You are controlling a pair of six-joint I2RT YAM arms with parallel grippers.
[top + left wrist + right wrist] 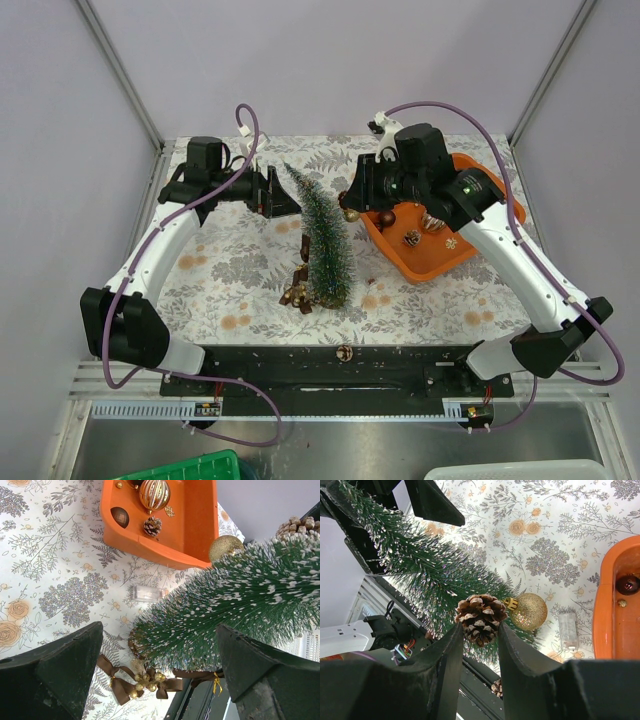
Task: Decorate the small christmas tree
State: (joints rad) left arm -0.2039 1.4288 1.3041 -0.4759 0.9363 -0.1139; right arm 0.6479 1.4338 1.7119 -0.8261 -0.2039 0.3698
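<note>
Your right gripper (480, 628) was part closed on a pine cone (479, 616), held against the right flank of the small christmas tree (430, 565), with a gold ball (529, 611) just beside it. The tree stood upright mid-worktop (220, 270), between both arms. Beyond it, your left gripper (159, 630) gaped wide and empty, beside the bristles.

floral table (230, 270), small christmas tree (325, 250), orange tray (418, 274), bows (297, 294)

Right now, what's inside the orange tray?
The orange tray holds a striped gold ball, a dark brown ball and a small pine cone. From above, the right arm covers its far part, so anything there is hidden.
</note>
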